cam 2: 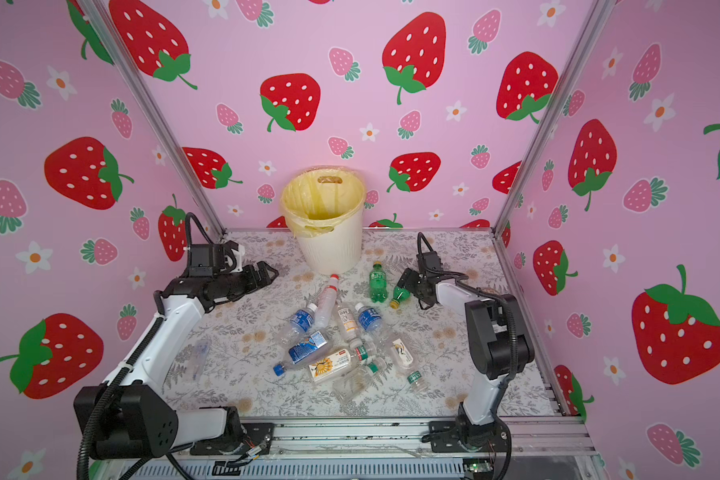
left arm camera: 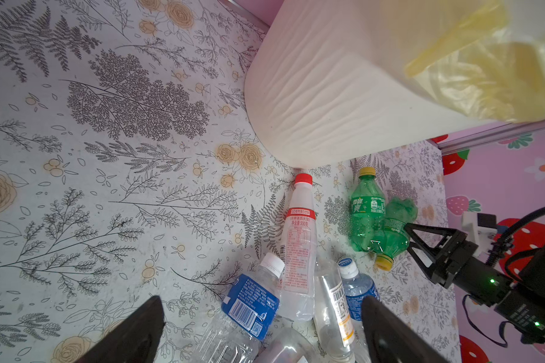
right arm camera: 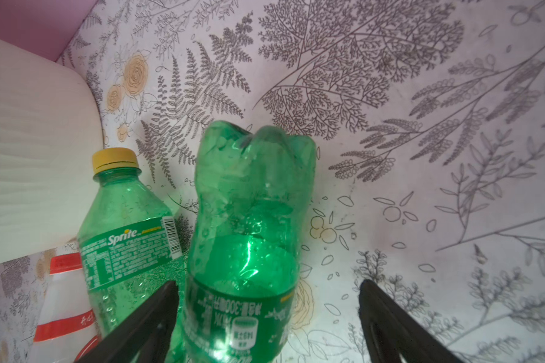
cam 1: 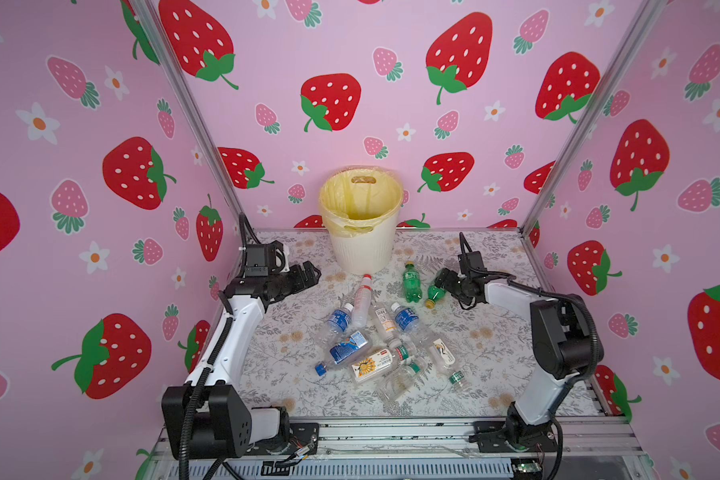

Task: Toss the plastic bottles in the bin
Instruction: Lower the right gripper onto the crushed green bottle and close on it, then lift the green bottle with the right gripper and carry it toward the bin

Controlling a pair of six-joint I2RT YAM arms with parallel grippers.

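The bin [cam 1: 362,249] [cam 2: 329,249], cream-white with a yellow liner, stands at the back middle of the table. Two green plastic bottles lie to its right. My right gripper [cam 1: 439,283] [right arm camera: 267,283] is open and straddles one green bottle [cam 1: 435,294] [right arm camera: 249,220]; one finger is against its side and a gap shows at the other finger. The second green bottle [cam 1: 411,282] [right arm camera: 123,226] lies just beside it. Several clear plastic bottles [cam 1: 375,345] lie heaped mid-table. My left gripper [cam 1: 314,274] [left arm camera: 261,297] hovers open and empty, left of the bin.
A white bottle with a red cap [cam 1: 362,301] [left arm camera: 298,245] lies with its cap at the foot of the bin. One clear bottle [cam 2: 198,357] lies apart by the left arm. Pink strawberry walls close in the table on three sides.
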